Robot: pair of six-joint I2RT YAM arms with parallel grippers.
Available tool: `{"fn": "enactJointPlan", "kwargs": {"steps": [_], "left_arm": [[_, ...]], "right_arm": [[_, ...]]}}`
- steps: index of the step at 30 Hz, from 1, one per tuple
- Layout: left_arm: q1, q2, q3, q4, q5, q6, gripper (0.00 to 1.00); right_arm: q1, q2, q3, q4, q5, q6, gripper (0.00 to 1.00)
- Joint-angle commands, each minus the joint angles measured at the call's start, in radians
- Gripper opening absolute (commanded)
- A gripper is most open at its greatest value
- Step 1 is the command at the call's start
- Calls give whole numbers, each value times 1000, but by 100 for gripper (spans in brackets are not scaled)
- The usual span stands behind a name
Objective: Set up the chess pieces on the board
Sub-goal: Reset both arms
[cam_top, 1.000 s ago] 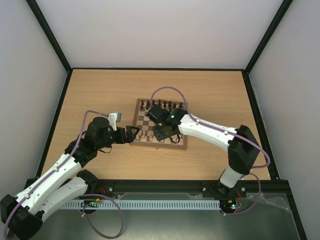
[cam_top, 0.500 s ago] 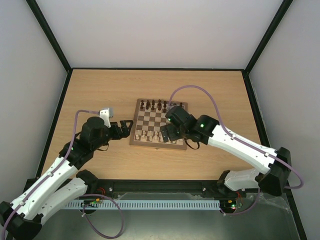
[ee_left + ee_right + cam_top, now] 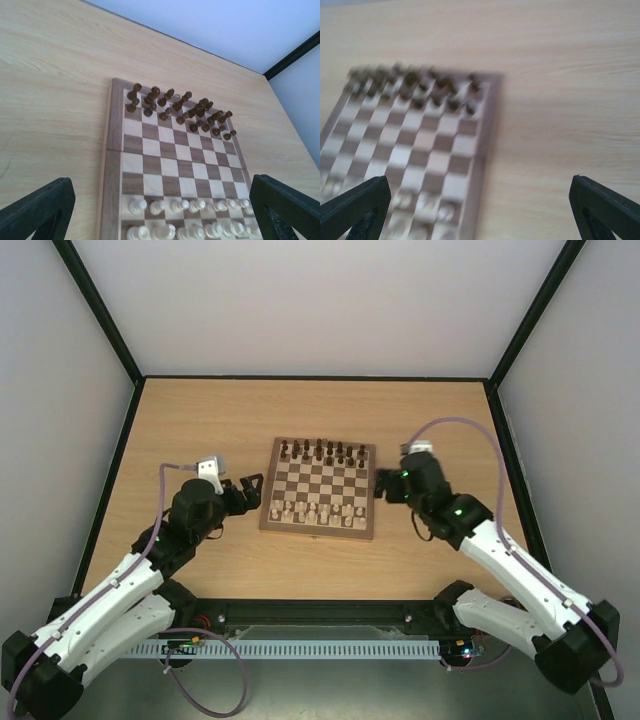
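Note:
The board lies mid-table. Pale chess pieces stand in two rows along its near side, and dark brown pieces fill the two far rows. My left gripper hovers just off the board's left edge, open and empty. In the left wrist view the pale chess pieces stand upright between its fingers. My right gripper sits just off the board's right edge, open and empty. The right wrist view is blurred, showing the board to the left of its wide-spread fingers.
Bare wooden tabletop surrounds the board, inside a black frame and pale walls. Each arm's purple cable loops above it. Both arm bases sit on the rail at the near edge.
The right arm has drawn back from over the board's near rows to its right edge, and its jaws have opened. The left arm has shifted only slightly and stays open.

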Motion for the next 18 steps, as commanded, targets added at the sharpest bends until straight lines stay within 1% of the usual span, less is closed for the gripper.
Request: {"fn": "enactJointPlan", "kwargs": {"steps": [1,3,5,7,9,10,12,14,15,18], "left_arm": [[-4,20,-56,267,-67,132,99],[-4,40,-62,324,-122,198,99],[6,80,-59,369,-200,262,99],[67,126,-55,412,-238,302,99],[161,167,-55,439,-197,309,99],[203,182,-69,464,-174,311,99],[277,212,-104,545,-142,323,99],[332,247,-139,615,-141,337,99],[352,270,-155,650,-140,351,99],[392,347,-182,747,-163,397,99]], "right_arm": [[-170,-77,-27,194,-22,-17,98],[-208,-87,-49,256,58,-37,99],[-287,-73,-71,326,70,-44,98],[-405,-34,-99,376,33,-17,99],[-520,3,-131,419,-33,31,99],[-549,17,-155,456,-36,39,99],[-559,44,-219,548,25,36,99],[-561,80,-284,638,112,31,99],[-565,100,-321,677,167,35,99],[-571,151,-401,805,240,17,99]]}}
